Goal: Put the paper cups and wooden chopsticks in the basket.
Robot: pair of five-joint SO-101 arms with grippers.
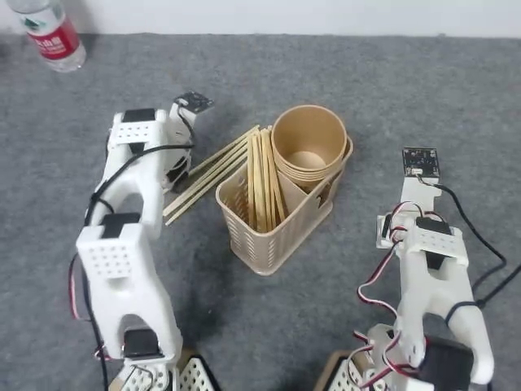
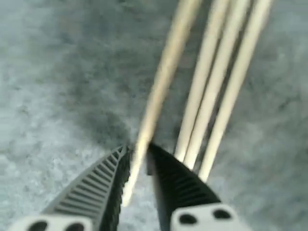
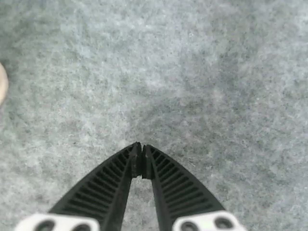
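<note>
Pinched in the left gripper, one wooden chopstick is being held (three loose chopsticks beside it). Nothing is being grasped by the clenched right gripper; paper cups and other chopsticks are being contained by the basket.

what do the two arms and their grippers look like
The left arm and right arm are white plastic shells around black servo motors, with loose red, black and white wires; the left has perforated panels. A small dark circuit board sits by each wrist. The left gripper and right gripper have black ribbed fingers tapering to points, on white bases with round holes.
</note>
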